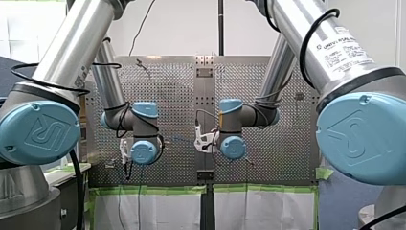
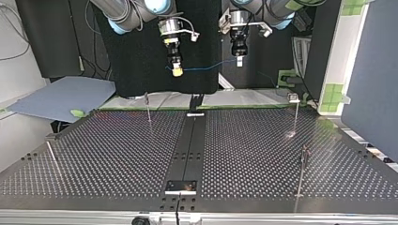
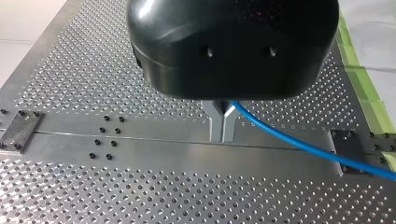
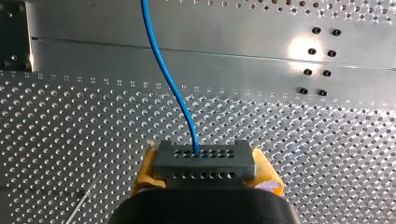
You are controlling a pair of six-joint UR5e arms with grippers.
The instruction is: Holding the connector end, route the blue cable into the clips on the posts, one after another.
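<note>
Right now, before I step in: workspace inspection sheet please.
Surface: perforated table, metal strip down its middle.
Job's things: connector held; posts stand bare, blue cable in none.
Clutter: nothing seen.
Grippers: right gripper shut on the connector; left gripper shut on the blue cable.
Cables: blue cable strung between both grippers, above the table.
Surroundings: grey board beside the table; green tape.

**Cable Strung Beyond the Tabletop's Far Edge**

In the top view, the right claw is seen at the left and the left claw at the right, both raised beyond the tabletop's far edge. The cable is stretched between them, and its connector is held between the right claw's fingers. On the tabletop are set a far-left post, a far-right post, a near-right post and a near-left post, with a middle strip between the two halves.
</note>
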